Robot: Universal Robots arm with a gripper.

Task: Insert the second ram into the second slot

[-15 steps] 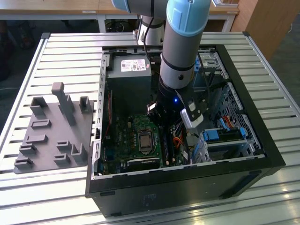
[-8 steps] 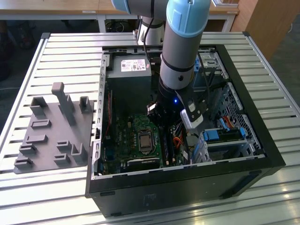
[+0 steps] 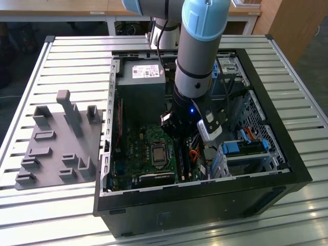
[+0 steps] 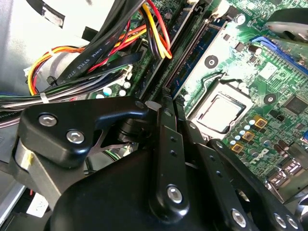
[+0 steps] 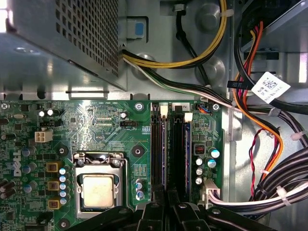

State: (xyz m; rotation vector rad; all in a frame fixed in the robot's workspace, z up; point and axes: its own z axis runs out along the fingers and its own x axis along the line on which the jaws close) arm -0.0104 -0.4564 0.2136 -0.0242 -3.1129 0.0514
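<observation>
My gripper [image 5: 166,204] is down inside the computer case [image 3: 287,154], right over the memory slots [image 5: 168,144]. Its fingers [image 4: 166,139] look pinched together. The second ram [image 5: 162,149] seems to stand between them, in a slot.

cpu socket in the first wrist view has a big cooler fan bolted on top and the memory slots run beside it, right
Not quite. In the first wrist view the CPU socket has no cooler on it: the bare silver processor lid shows inside its metal frame. The rest holds: the long memory slots run alongside it on the green motherboard, and the gripper sits at their near end.
</observation>
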